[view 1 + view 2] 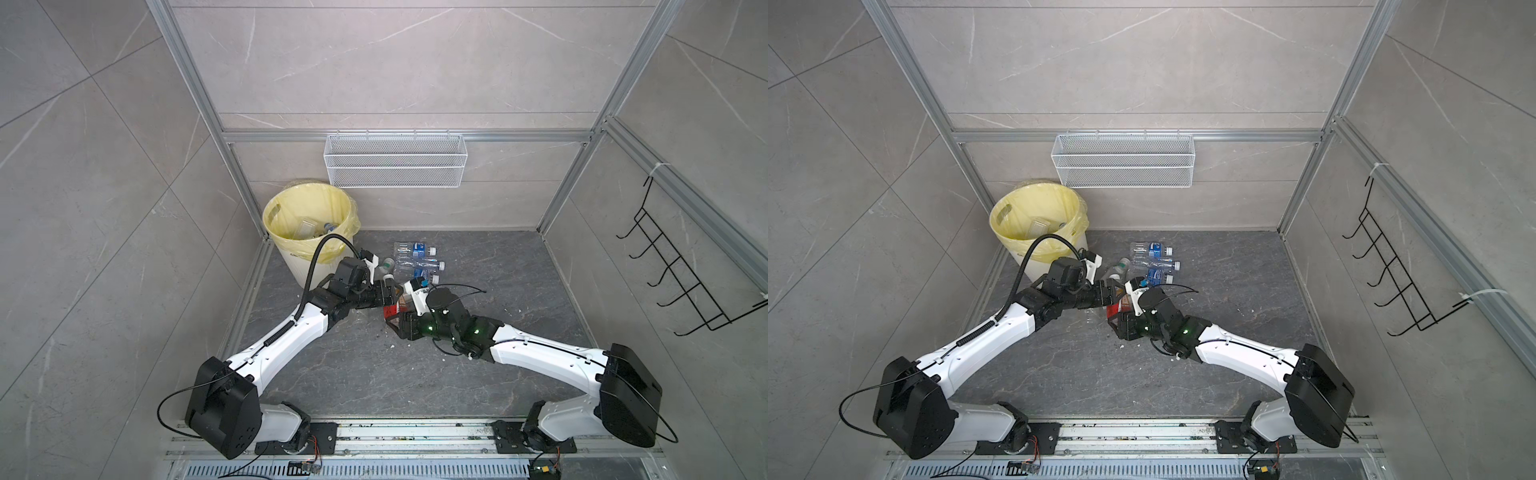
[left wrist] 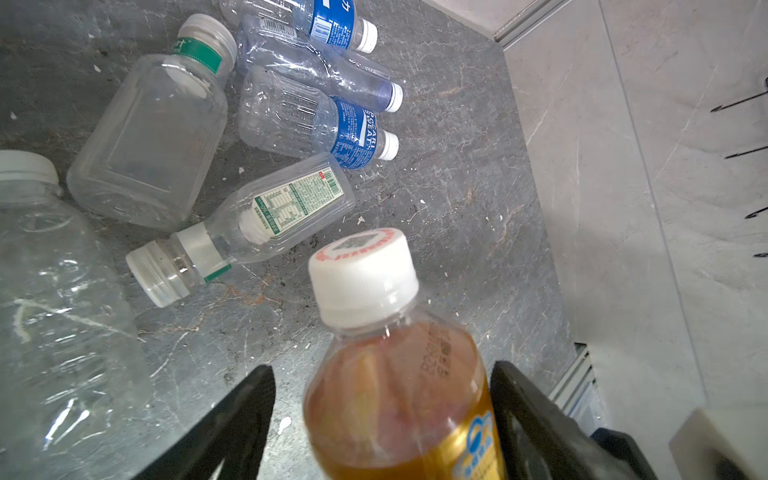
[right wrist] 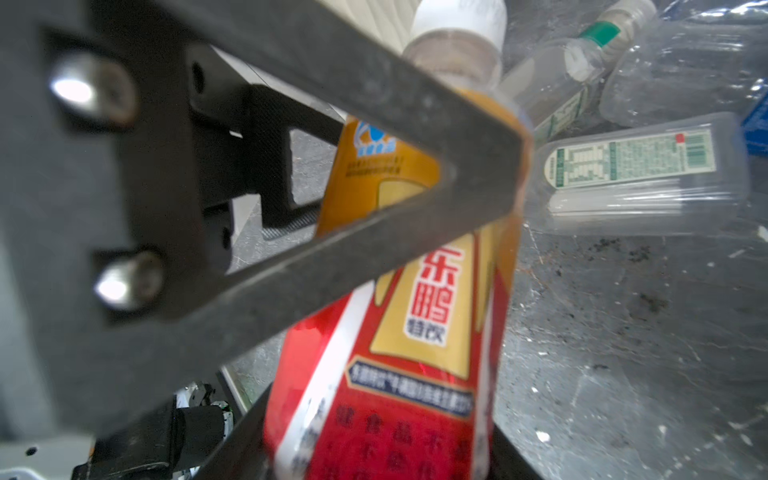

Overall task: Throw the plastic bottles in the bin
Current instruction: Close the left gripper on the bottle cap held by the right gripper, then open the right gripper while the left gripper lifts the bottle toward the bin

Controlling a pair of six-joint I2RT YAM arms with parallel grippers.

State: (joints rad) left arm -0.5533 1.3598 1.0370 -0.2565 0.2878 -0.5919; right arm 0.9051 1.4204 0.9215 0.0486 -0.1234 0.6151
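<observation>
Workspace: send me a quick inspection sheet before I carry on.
Surface: dark veined stone floor.
Job's things: bin in back left corner, bottles inside; about six loose bottles lying beside it; red-labelled bottle held at centre.
Clutter: white specks scattered on floor.
Pincers: right pincer shut on red-labelled bottle's lower body; left pincer open, straddling it below the cap.
Cables: black hose arches beside bin; thin cable loops over right wrist.
Surroundings: white mesh basket on back wall; black hook rack on right wall.

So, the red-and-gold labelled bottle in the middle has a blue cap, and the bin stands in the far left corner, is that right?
Not quite. The cap of the red-and-gold labelled bottle is white, not blue, as the left wrist view shows plainly. The rest holds: the bottle is in the middle, and the bin stands in the far left corner in both top views.
</observation>
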